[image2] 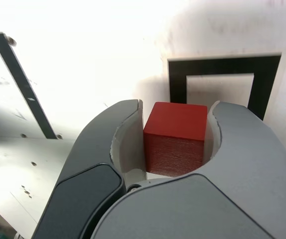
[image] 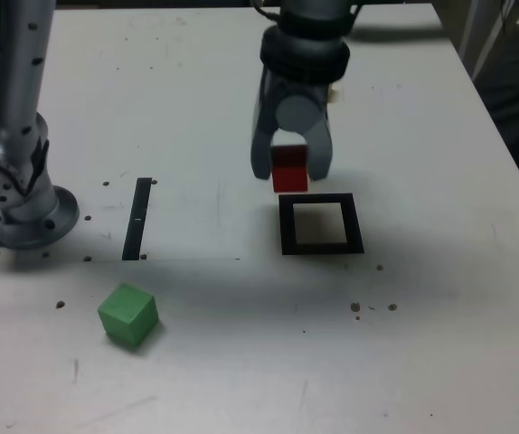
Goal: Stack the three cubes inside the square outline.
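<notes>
Cubes in sight number three: one red cube (image: 289,168) and one green cube (image: 128,314); a third, yellowish one peeks out from behind the claw in the exterior view. One square outline (image: 321,224) and one thin black strip (image: 137,219) lie flat on the white table (image: 440,307). The single claw (image: 290,172) points down and is clenched on the red cube, its two fingers pressed against opposite faces, as the wrist view shows (image2: 175,139). That cube has equal sides, so no long axis; it hangs level, its lower part sticking out below the fingertips. It sits just above the outline's far edge, toward the exterior view's left. The green cube rests on the table, turned slightly askew, well apart near the front left.
</notes>
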{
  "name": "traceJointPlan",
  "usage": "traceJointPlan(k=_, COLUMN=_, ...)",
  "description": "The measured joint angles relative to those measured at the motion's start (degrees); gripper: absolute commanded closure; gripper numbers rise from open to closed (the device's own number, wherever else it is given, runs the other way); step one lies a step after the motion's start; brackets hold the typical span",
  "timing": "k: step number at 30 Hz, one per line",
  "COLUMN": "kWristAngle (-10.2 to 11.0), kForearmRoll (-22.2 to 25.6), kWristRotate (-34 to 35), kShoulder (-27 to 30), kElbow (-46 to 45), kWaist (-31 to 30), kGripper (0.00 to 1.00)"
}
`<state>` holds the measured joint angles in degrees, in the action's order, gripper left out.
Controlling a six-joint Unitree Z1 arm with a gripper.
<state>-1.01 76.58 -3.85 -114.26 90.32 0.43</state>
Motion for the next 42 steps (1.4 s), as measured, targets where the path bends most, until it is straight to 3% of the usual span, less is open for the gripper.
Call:
traceJointPlan(k=7, kWristAngle=-1.05, kForearmRoll=-1.96, kWristRotate=0.36, kShoulder=-3.09, kElbow=0.37, kWaist=-1.12, kGripper=0.7)
traceJointPlan(k=25, kWristAngle=-1.06, kForearmRoll=-3.71, kWristRotate=0.34, kShoulder=-6.45, kElbow=1.59, kWaist=-1.08, kGripper=0.68)
traceJointPlan(k=27, kWristAngle=-1.06, kForearmRoll=-3.84, kWristRotate=0.28, kShoulder=-6.75, kElbow=1.59, kWaist=-0.9, kGripper=0.57)
traceJointPlan(k=32, kWristAngle=-1.06, kForearmRoll=-4.64, kWristRotate=-0.41, kShoulder=-7.08, kElbow=1.16, kWaist=-0.6, kGripper=0.07)
traceJointPlan(k=34, kWristAngle=-1.14, kForearmRoll=-5.11, kWristRotate=-0.67, kShoulder=-7.09, kElbow=0.61, kWaist=-0.59, kGripper=0.01)
traceJointPlan(k=42, kWristAngle=-1.3, kForearmRoll=-5.89, kWristRotate=-0.75, kShoulder=-7.1, kElbow=-0.11, kWaist=-0.3, kGripper=0.0)
